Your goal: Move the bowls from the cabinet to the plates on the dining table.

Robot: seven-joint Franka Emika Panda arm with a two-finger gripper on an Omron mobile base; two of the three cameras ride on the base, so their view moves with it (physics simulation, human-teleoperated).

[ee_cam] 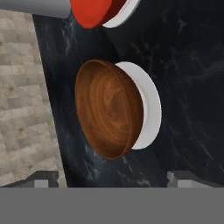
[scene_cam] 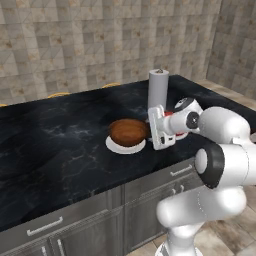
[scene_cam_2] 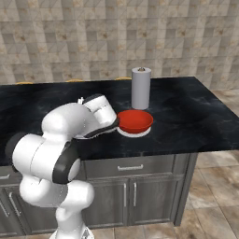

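Two views split the bowls: brown bowl, red bowl.

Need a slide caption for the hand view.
Open tool above the brown bowl seated on its white plate; red bowl on the second plate beside it.

A rendered home kitchen. A long island has a black, white-veined marble surface over grey drawer and door fronts with silver bar handles. Beige stone tiles cover the walls and the floor. A paper towel roll stands upright on the surface, beyond a brown wooden bowl and a red bowl, each resting on a white plate.
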